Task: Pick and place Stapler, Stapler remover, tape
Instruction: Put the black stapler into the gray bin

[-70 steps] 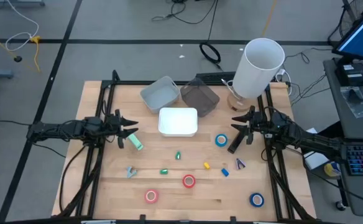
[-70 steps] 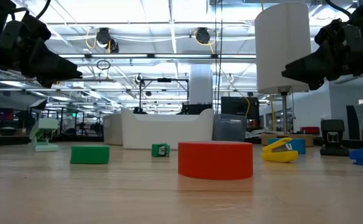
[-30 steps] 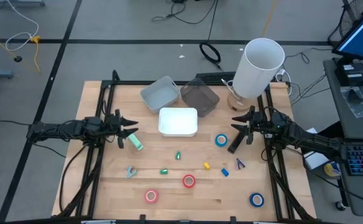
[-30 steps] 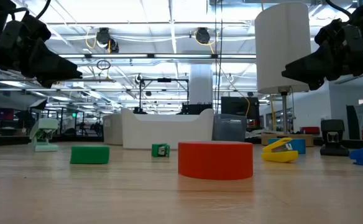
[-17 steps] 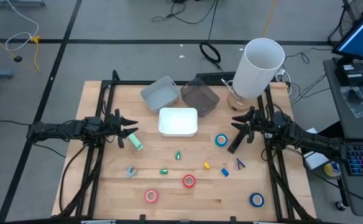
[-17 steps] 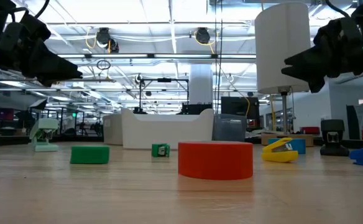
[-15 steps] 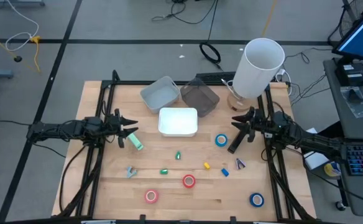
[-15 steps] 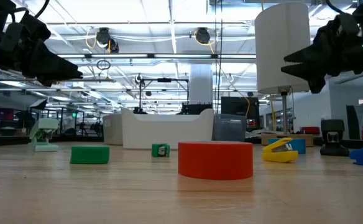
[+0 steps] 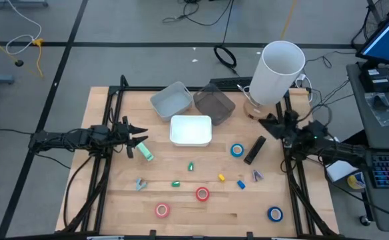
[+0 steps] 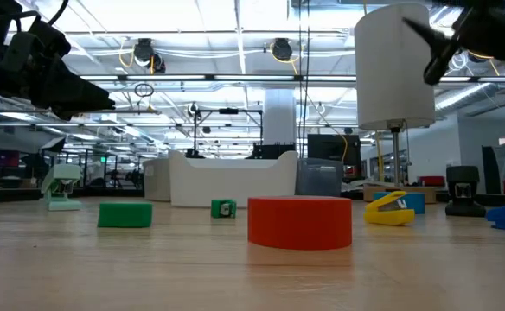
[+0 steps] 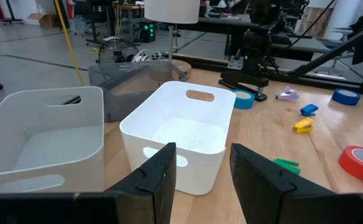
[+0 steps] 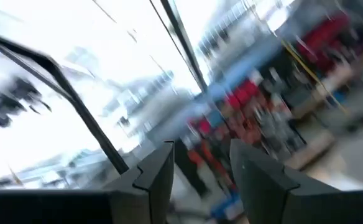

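A black stapler lies on the table at the right, next to a blue tape roll. More tape lies near the front edge: a red roll, a pink roll and a second blue roll. A yellow stapler remover lies at mid-table. My right gripper is open and tipped upward, above and beside the stapler's far end; its wrist view shows only the room. My left gripper hangs open at the left, facing the white bin.
A grey bin and a dark bin stand behind the white bin. A tall white cylinder stands at the far right. A mint-green stapler and small green, blue and purple pieces lie scattered on the table.
My right gripper has risen, tipped its fingers upward and rolled, drawing back a little toward the table's right edge. This leaves the black stapler uncovered in the high view. The gap between its fingers shows no change. Nothing on the table has moved.
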Robot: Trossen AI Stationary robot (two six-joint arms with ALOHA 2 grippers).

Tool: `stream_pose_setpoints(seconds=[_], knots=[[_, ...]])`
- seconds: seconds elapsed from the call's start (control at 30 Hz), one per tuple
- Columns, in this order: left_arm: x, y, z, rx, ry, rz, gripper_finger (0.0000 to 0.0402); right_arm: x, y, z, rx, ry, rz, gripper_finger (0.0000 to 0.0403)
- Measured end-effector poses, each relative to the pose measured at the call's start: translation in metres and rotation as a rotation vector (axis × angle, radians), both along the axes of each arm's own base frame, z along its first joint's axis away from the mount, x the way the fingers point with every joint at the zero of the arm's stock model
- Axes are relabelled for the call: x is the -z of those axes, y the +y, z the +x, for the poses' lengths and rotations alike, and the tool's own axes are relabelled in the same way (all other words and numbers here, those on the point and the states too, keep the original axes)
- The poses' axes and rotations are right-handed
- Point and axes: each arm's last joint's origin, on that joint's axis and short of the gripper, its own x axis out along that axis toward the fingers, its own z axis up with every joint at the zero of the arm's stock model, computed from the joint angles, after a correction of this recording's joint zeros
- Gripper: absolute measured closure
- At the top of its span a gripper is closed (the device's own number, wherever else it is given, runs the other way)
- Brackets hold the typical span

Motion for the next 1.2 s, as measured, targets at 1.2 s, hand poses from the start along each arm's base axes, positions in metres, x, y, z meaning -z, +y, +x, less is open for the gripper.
stream_pose_setpoints(seconds=[1.2], knots=[[0.000, 0.000, 0.000, -0.001, -0.001, -0.004, 0.0249, -0.046, 0.052, 0.049, 0.071, 1.482, 1.208, 0.0250]])
